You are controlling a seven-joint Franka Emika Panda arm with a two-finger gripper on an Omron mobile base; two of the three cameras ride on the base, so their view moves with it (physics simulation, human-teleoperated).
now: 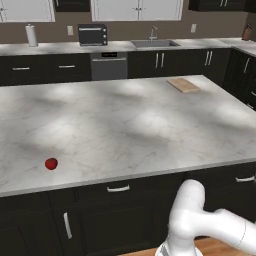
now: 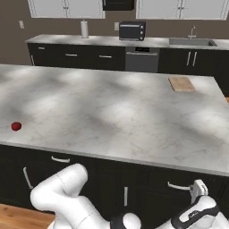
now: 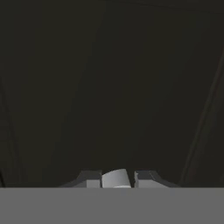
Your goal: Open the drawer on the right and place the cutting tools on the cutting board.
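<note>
The drawer sits closed under the island counter's right end, and its dark front panel fills the hand view. My gripper is at the right end of the silver bar handle. In the hand view the gripper is shut on that handle, the bar held between the two dark fingertips. The same handle shows in the left base view. The light-brown cutting board lies at the far right of the counter. The cutting tools are hidden.
A small red fruit rests near the counter's front left edge. Another closed drawer with a silver handle is further left. A back counter holds a toaster oven and a sink.
</note>
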